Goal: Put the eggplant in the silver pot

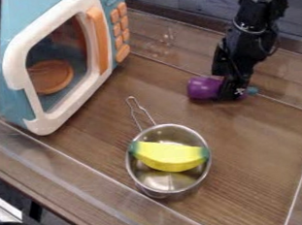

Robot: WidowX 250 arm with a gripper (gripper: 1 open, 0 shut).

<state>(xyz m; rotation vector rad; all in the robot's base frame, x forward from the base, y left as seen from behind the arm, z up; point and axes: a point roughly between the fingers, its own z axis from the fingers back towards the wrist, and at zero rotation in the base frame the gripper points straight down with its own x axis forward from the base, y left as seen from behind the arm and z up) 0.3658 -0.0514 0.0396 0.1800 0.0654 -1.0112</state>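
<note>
Inside one pot (156, 184), one yellow banana (170, 157)

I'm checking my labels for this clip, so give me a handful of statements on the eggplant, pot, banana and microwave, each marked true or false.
1. The yellow banana lies in the silver pot. True.
2. The purple eggplant is in the pot too. False: it is on the table, outside the pot.
3. The robot's fingers are at the eggplant. True.
4. The toy microwave has a solid blue front that hides its inside. False: its white-framed front shows an orange disc inside.
5. The pot's wire handle points towards the banana's stem. False: it sticks out from the rim, away from the banana.
</note>
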